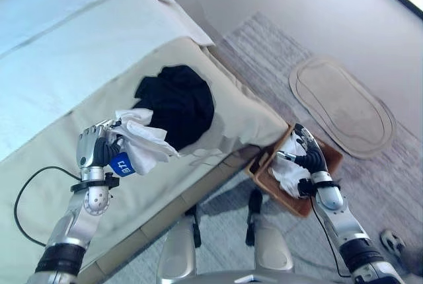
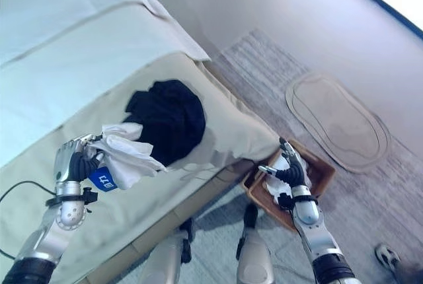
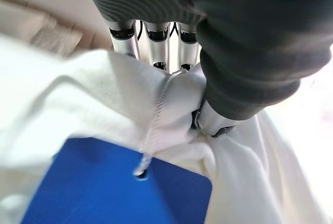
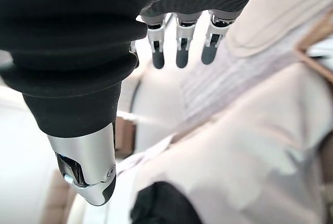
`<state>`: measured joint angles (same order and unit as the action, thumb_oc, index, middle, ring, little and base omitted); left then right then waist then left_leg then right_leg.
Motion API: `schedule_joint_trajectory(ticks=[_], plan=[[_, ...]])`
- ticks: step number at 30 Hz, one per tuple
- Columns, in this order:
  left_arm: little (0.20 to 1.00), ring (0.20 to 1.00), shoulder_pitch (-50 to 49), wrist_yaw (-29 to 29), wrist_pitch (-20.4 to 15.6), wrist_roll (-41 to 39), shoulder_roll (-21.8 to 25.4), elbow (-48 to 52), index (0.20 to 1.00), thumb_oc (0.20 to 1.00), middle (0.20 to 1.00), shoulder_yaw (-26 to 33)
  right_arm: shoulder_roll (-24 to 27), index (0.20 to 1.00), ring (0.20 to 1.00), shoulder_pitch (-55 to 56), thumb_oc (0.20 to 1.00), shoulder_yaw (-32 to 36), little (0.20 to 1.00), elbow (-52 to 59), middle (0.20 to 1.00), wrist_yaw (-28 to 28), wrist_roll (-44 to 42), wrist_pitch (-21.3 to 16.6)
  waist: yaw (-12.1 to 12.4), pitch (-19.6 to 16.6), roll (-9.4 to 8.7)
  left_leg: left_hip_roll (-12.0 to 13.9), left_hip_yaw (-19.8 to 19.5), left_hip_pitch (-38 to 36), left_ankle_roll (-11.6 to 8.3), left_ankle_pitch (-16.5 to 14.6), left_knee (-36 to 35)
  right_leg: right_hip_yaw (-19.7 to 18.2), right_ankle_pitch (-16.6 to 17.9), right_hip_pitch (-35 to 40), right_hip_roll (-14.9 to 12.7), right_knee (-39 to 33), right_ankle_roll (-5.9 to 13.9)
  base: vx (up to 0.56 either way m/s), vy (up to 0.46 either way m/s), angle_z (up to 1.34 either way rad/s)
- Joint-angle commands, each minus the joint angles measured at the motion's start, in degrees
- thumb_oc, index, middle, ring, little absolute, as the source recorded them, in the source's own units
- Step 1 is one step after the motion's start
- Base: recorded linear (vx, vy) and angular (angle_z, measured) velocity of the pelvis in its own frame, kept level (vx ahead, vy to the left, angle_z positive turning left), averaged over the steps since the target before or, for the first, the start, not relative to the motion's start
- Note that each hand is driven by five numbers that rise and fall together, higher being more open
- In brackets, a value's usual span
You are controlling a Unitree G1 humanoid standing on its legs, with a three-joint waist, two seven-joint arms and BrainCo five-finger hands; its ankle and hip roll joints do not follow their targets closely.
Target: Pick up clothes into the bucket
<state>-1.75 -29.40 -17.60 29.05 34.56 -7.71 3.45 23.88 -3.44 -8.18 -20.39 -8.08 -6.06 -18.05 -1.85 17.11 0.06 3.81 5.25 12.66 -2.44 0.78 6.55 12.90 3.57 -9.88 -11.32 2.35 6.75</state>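
Soft white cloth garment (image 1: 147,140), glossy blue tag (image 1: 123,163)

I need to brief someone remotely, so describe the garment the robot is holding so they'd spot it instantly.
On the beige bed cover, beside the black garment, the left hand grips a white garment. Only it carries a blue tag on a string.

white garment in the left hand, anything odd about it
Yes: the white garment, gripped by the left hand, has a blue tag dangling from it on a string, as if unworn. Otherwise nothing looks damaged or spilled; a black garment lies bunched on the bed.
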Motion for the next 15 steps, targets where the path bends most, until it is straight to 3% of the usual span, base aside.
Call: schedule_joint_trajectory(ticks=[1,7,11,15], plan=[[0.200,0.200,1.57,5.19,-8.18,-10.96,1.75,6.39,0.200,0.200,0.200,2.90,2.85,1.000,1.000,-3.39,1.000,-5.43,1.000,6.45,1.000,7.48,0.64,-2.30,0.26,-3.92,-2.25,0.36,-1.94,-0.39,0.54,-4.85,4.62,-0.18,0.13,2.58,-3.02,1.19,3.77,0.01,-0.031,0.00],[0.200,0.200,2.56,15.07,-11.19,-23.78,-0.51,14.80,0.200,0.200,0.200,-2.30,1.29,1.000,1.000,-8.75,1.000,-13.61,1.000,7.45,1.000,12.71,-0.75,-1.93,1.23,-6.32,-2.07,0.16,-2.69,-4.01,0.36,-3.87,2.12,0.90,-0.37,6.29,-2.41,-0.33,3.27,0.04,-0.059,0.03],[0.200,0.200,2.29,23.44,-9.90,-32.57,-3.05,22.15,0.200,0.200,0.200,-7.81,-3.85,1.000,1.000,-12.56,1.000,-20.03,1.000,4.28,1.000,14.19,1.19,-0.19,2.25,-8.24,-1.98,0.43,-2.91,-6.75,0.40,-3.92,0.86,1.60,-1.11,9.06,-1.85,-0.94,2.85,0.06,-0.063,0.08],[0.200,0.200,3.55,25.27,-8.99,-33.21,-3.88,22.96,0.200,0.200,0.200,-11.85,-7.42,1.000,1.000,-14.33,1.000,-23.04,1.000,1.41,1.000,13.85,1.30,0.41,2.38,-9.20,-1.91,0.68,-2.76,-8.26,0.29,-3.88,-0.15,1.73,-1.35,10.27,-1.39,-1.55,2.74,0.03,-0.021,0.05]])
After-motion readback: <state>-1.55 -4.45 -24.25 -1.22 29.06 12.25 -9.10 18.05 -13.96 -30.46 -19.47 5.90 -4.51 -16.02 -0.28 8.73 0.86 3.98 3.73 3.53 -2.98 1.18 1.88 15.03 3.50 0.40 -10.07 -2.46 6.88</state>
